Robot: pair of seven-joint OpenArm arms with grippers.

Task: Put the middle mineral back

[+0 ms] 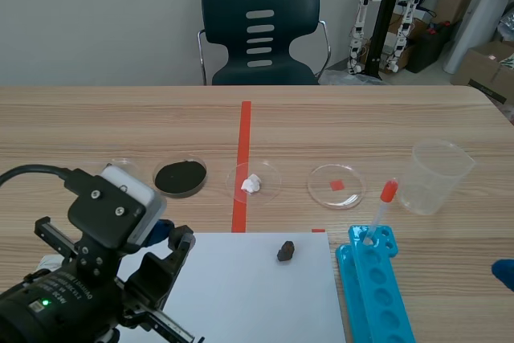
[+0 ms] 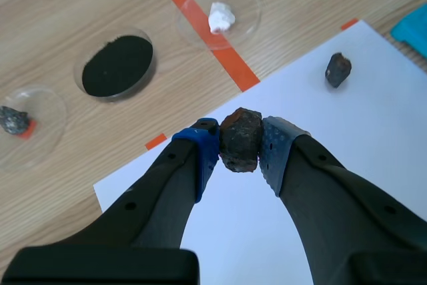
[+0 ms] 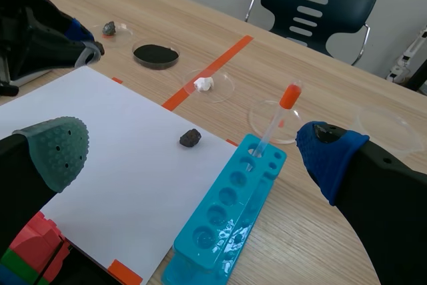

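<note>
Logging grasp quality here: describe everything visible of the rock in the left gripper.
The rock is a dark brown-black lump, rough and matte, with rusty tinges. The left gripper's fingers pinch it by two opposite sides with their blue pads. It hangs over the white paper, near its edge; it is held well clear of the table.
</note>
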